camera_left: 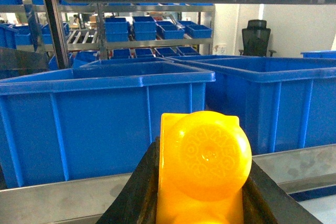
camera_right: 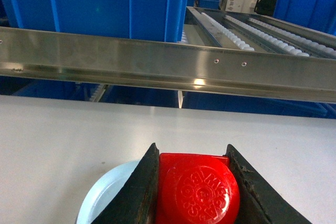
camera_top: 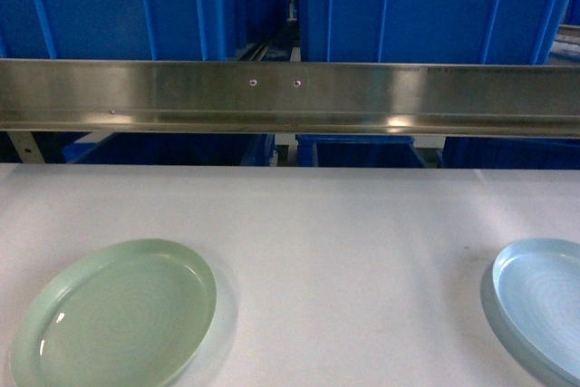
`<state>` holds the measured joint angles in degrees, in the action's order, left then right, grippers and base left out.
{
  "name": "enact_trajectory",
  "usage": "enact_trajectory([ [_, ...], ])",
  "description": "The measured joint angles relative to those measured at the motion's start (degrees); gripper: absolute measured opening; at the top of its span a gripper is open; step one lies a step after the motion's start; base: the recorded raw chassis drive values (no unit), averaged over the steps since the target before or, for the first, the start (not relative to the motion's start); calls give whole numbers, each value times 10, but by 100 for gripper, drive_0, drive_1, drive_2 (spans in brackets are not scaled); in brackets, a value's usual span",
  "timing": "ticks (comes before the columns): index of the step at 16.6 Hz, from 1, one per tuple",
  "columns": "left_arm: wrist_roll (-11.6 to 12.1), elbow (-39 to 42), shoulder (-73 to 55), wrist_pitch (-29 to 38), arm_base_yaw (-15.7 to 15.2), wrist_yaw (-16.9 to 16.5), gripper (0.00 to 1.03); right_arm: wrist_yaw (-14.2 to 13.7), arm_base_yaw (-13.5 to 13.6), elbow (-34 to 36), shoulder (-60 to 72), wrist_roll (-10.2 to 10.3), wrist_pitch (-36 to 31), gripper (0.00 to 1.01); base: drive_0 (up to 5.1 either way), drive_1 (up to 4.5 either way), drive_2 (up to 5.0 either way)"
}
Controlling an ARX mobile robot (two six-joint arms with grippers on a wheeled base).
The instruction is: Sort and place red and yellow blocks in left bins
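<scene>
Two big blue crates fill the back of the head view: the left crate at eleven o'clock and the right crate at one o'clock, a narrow gap between them. In the left wrist view the same pair stand side by side, the nearer crate at nine o'clock and its neighbour at three o'clock. A long steel rail runs across in front of them, above the white table.

On the table lie two plates, well apart: a green plate at seven o'clock and a pale-blue plate at four o'clock, cut off by the frame edge.

Neither arm shows in the head view. In its wrist view, the left gripper pinches the yellow block between dark fingers, held high, level with the crate walls. The right gripper clamps the red block at six o'clock, well above the table, with the pale-blue plate's rim showing just beside and under its left finger.
</scene>
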<state>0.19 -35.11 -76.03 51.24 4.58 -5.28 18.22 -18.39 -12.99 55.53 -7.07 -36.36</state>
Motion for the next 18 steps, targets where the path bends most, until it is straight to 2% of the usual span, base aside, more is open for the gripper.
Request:
enact_trajectory([
  [13, 0, 0, -1, 0, 1, 0, 28, -2, 0, 1, 2, 0, -2, 29, -497, 248, 248],
  [18, 0, 1, -1, -1, 0, 1, 28, -2, 0, 2, 2, 0, 3, 29, -456, 79, 399],
])
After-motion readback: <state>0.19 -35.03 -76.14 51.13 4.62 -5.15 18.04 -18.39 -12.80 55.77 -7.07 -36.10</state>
